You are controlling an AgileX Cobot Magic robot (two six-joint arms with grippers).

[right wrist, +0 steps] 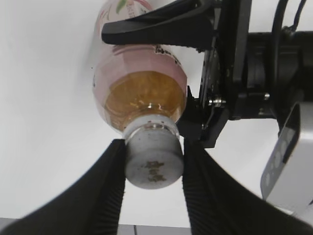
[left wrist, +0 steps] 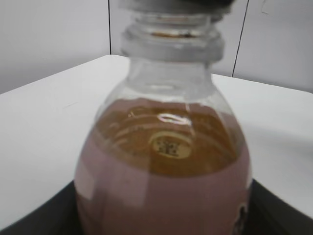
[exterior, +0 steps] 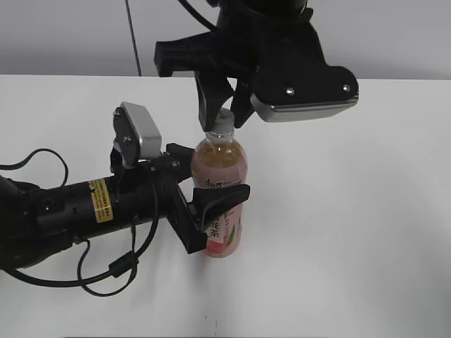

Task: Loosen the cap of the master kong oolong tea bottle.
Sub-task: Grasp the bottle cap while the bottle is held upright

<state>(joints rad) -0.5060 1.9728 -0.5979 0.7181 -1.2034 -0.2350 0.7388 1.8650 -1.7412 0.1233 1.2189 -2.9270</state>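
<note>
The master kong oolong tea bottle (exterior: 222, 204) stands upright mid-table, clear plastic with amber tea and a pink-and-white label. My left gripper (exterior: 211, 222) is shut on the bottle's labelled body from the left; the bottle (left wrist: 164, 176) fills the left wrist view. My right gripper (exterior: 224, 120) comes down from above and is shut on the white cap (exterior: 223, 127). In the right wrist view both ribbed black fingers (right wrist: 152, 169) press the sides of the cap (right wrist: 154, 166), whose top carries a small dark mark. The bottle (right wrist: 142, 93) lies beyond it.
The white table (exterior: 352, 232) spreads all round the bottle. The left arm's black body and cables (exterior: 70, 211) lie across the table's left side. A grey wall (exterior: 70, 35) stands behind.
</note>
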